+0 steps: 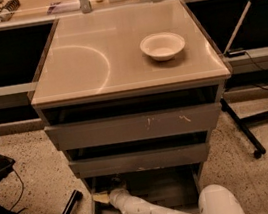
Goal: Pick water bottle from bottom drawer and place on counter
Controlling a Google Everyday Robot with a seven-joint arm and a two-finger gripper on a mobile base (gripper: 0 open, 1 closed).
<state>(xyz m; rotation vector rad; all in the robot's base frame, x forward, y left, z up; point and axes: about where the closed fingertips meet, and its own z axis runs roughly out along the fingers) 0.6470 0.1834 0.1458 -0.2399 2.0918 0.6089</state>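
The bottom drawer (179, 185) is pulled open at the foot of the grey cabinet. My white arm reaches down into its left part, and my gripper (103, 198) is deep at the left rear, under the middle drawer. The water bottle does not show; the arm and the drawer above may hide it. The tan counter (91, 60) on top of the cabinet carries a faint curved arc mark.
A white bowl (162, 46) stands on the right of the counter. The top drawer (132, 128) with white scratch marks and the middle drawer (137, 160) stick out a little. A black chair base (19, 213) is at the left and a stand leg (242, 132) at the right.
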